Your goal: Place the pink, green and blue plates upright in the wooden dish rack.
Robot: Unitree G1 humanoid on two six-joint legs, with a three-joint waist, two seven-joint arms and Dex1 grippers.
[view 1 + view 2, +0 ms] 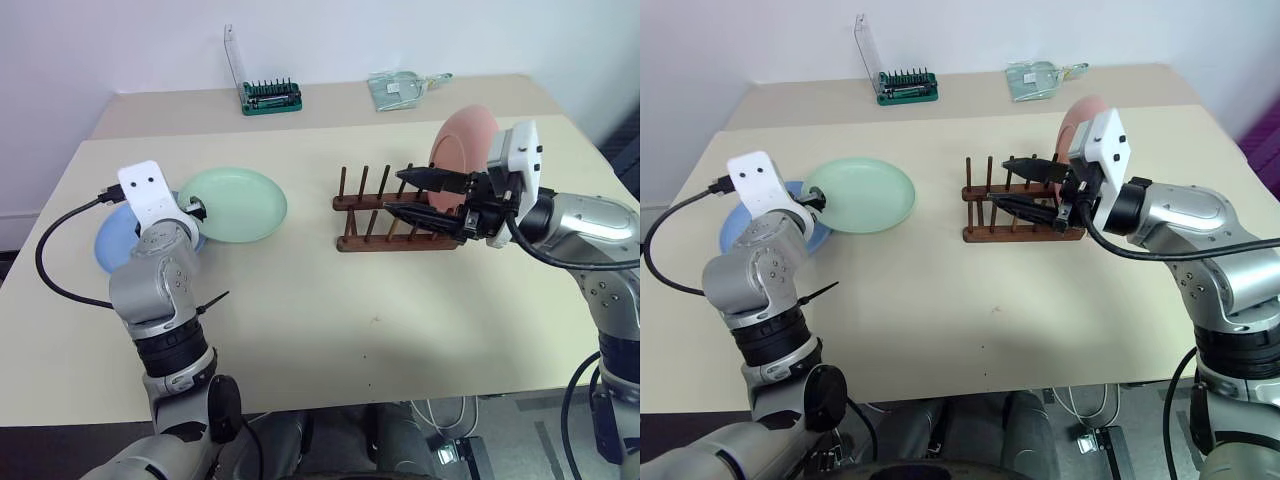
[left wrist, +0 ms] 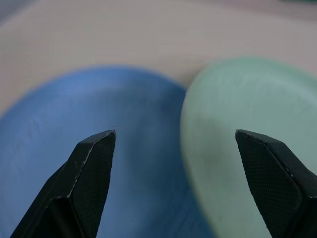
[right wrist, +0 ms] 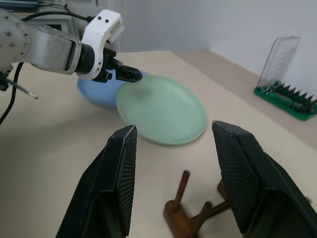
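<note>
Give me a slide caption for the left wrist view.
Open left gripper poised above the overlapping blue plate and green plate.

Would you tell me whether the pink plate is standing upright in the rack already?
Yes. The pink plate stands on edge at the right end of the wooden rack, between its pegs.
</note>
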